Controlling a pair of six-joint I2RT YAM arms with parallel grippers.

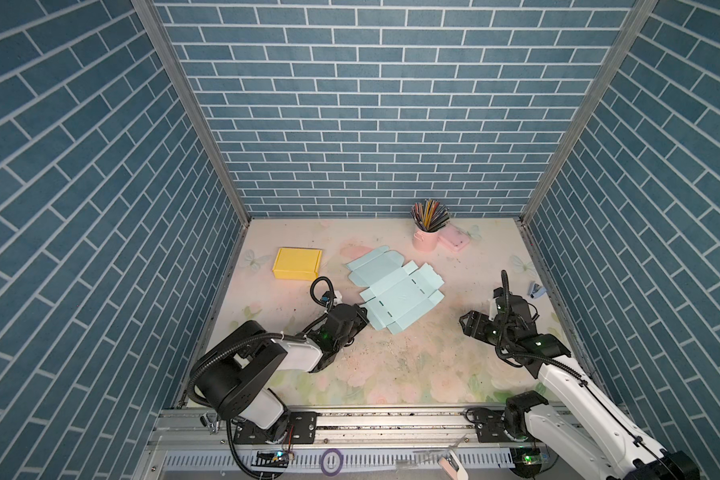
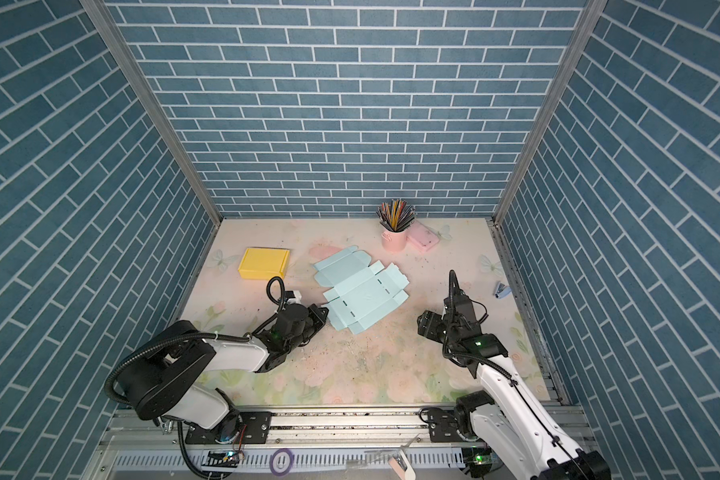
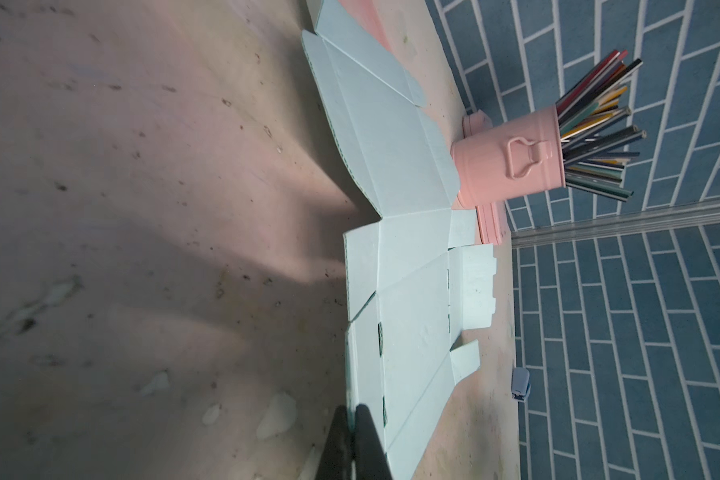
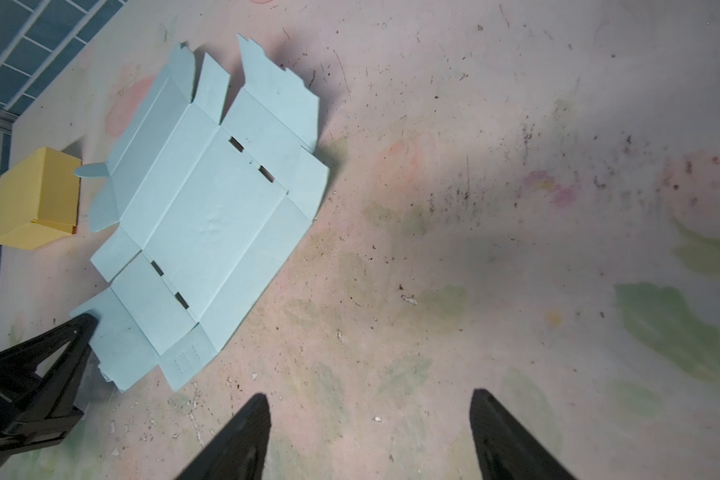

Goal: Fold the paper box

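Two grippers: left gripper (image 3: 352, 432) clamped on an edge flap of the paper box (image 1: 395, 286), which lies unfolded and flat on the table (image 1: 412, 365). Right gripper (image 4: 371, 395) is spread wide and empty, well apart from it. We judge this the first step, raising a side flap. Next we'd want the right gripper pinning the base panel while the left lifts along the crease.
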